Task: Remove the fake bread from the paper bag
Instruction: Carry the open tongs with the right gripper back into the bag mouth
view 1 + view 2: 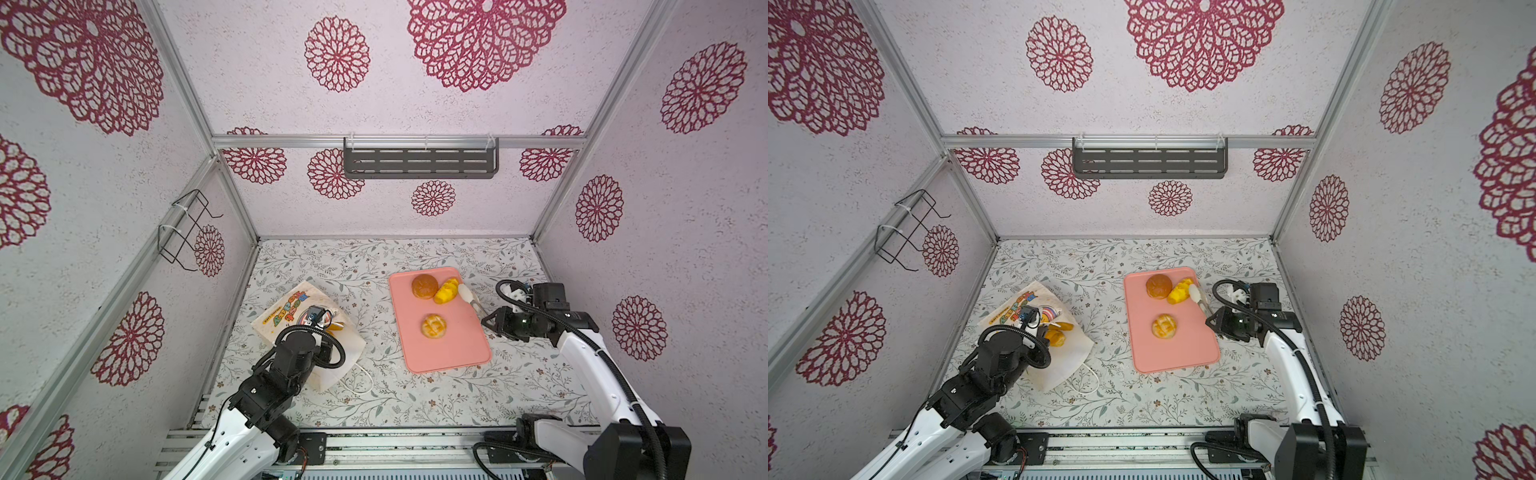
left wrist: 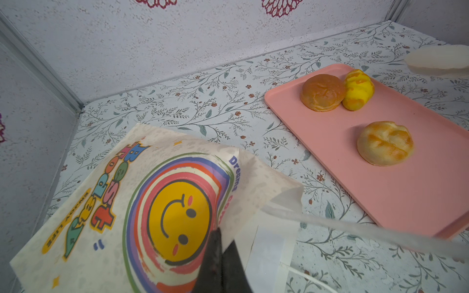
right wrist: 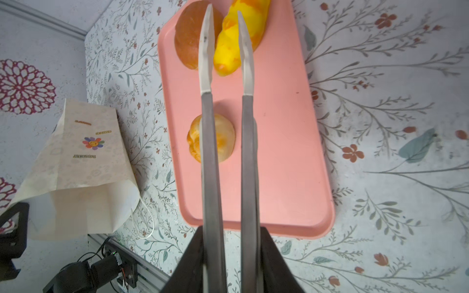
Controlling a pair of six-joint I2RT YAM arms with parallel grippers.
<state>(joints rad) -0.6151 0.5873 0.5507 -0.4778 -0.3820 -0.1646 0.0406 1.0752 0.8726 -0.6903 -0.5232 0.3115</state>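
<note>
A cream-white paper bag with cartoon lettering and a smiley face (image 1: 286,308) lies at about 9 o'clock on the floral-patterned table (image 1: 415,399). Its white cord handle (image 1: 362,380) trails toward 5 o'clock. The left gripper (image 2: 219,256) has its dark jaws pressed together on a fold of the bag's printed paper. In a top view, glossy golden toy pastries (image 1: 1057,332) show in the bag's opening, just beside that gripper.

At about 3 o'clock from the bag sits a flat pink plastic tray (image 1: 449,353) carrying three pieces of the fake bread. A brown round bun (image 1: 424,286) and a yellow twisted roll (image 1: 446,291) touch each other at the tray's 12 o'clock end, and a pale scored round bun (image 1: 434,326) lies apart near the middle.

The right gripper (image 3: 229,243) clamps long grey metal tongs (image 3: 210,152) between its black jaws. Their white tips (image 3: 206,50) stand a narrow gap apart over the yellow roll — whether they touch it I cannot tell.
</note>
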